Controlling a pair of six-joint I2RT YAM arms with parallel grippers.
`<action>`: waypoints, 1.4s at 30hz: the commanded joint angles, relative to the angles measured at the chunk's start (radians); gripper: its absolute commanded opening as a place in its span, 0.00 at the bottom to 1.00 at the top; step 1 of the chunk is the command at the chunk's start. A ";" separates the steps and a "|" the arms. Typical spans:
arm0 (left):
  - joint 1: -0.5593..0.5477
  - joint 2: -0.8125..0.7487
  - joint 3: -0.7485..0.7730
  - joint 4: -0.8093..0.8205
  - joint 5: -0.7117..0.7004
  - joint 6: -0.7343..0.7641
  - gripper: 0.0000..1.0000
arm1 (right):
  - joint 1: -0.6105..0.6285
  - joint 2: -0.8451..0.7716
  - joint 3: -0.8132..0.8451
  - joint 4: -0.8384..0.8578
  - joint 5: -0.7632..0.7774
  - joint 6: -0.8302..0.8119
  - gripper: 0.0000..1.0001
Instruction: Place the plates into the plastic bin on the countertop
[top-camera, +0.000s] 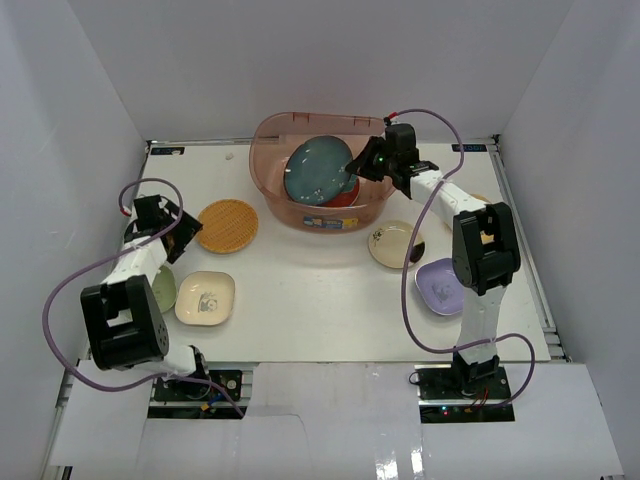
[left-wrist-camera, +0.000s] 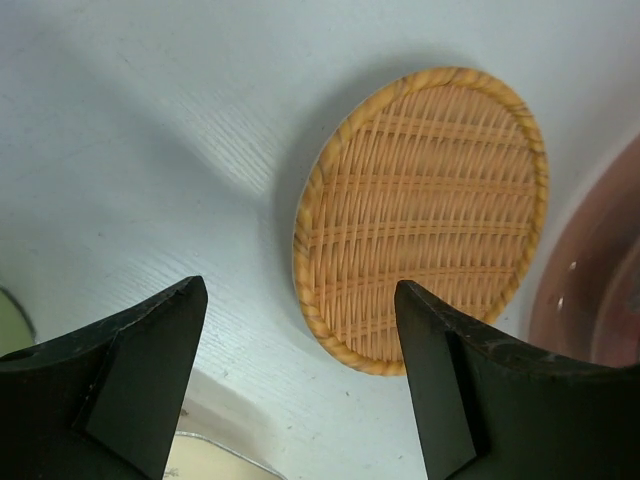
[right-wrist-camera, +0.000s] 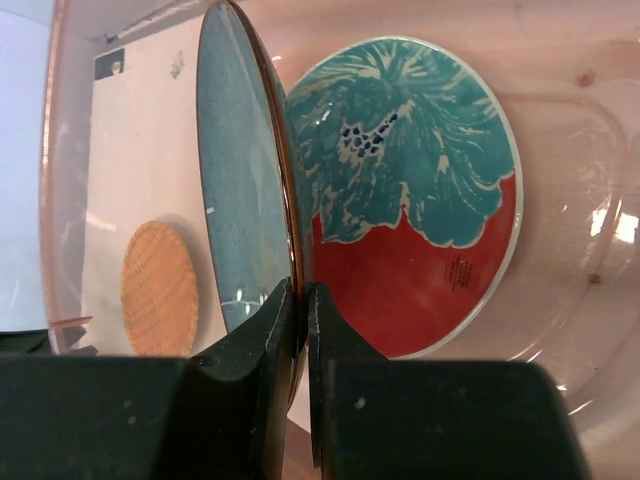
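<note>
My right gripper (top-camera: 355, 168) is shut on the rim of the teal round plate (top-camera: 316, 170), holding it tilted inside the plastic bin (top-camera: 270, 135). In the right wrist view the gripper (right-wrist-camera: 302, 300) pinches the teal plate (right-wrist-camera: 240, 190) edge-on above the red plate with teal pattern (right-wrist-camera: 420, 210), which lies on the bin floor (right-wrist-camera: 580, 160). My left gripper (top-camera: 181, 232) is open and empty just left of the orange woven plate (top-camera: 228, 225). In the left wrist view the gripper (left-wrist-camera: 300, 330) hovers over the countertop (left-wrist-camera: 150, 150) beside that woven plate (left-wrist-camera: 425, 215).
A cream square plate (top-camera: 206, 297) and a green plate (top-camera: 164, 288) lie near the left arm. A cream round plate (top-camera: 394, 244), a lavender plate (top-camera: 440, 286) and a yellowish plate edge (top-camera: 480, 199) lie by the right arm. White walls surround the countertop (top-camera: 310, 290).
</note>
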 joint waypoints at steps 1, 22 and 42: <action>0.003 0.059 0.050 0.021 0.059 0.024 0.86 | -0.019 -0.041 0.057 0.242 -0.057 0.054 0.08; 0.003 0.311 0.131 0.052 0.101 -0.020 0.59 | -0.034 -0.004 -0.112 0.204 -0.032 -0.012 0.52; 0.003 0.138 0.078 0.121 0.111 -0.060 0.00 | -0.062 -0.235 -0.063 -0.169 0.077 -0.321 0.89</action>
